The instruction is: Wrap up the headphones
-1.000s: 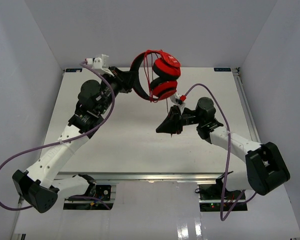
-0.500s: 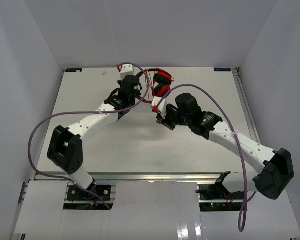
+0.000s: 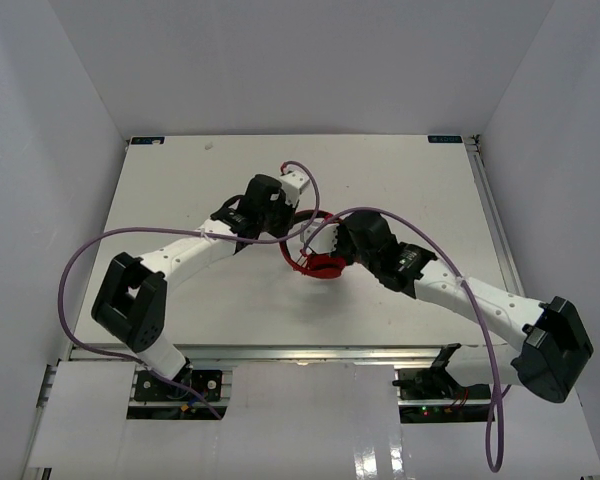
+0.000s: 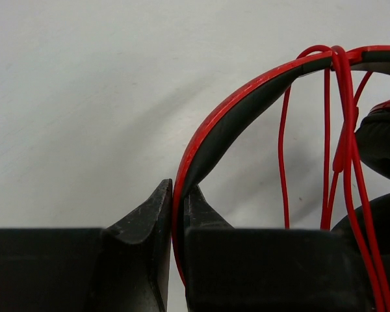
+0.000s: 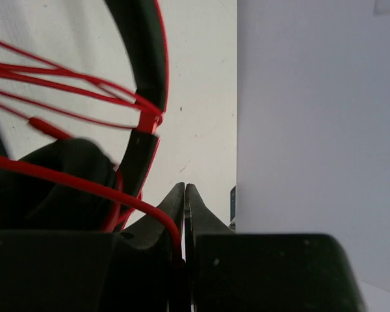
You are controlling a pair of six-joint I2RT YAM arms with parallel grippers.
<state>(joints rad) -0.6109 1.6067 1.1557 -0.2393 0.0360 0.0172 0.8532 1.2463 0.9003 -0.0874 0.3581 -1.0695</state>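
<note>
The left fingers (image 4: 161, 209) clamp the headband (image 4: 247, 97) of the headphones (image 3: 320, 263), which arches up and right from the fingertips. The right fingers (image 5: 196, 216) pinch the cord (image 5: 65, 179), which enters the gap from their left. Cord loops hang over the headband. The headphones sit mid-worktop (image 3: 180, 180), between both sets of fingers.

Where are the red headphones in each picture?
Top external: the headphones are at the table's middle.
Left wrist: headband arcs from bottom centre to top right.
Right wrist: headband runs down the top left.
Shared landmark: the white table.
</note>
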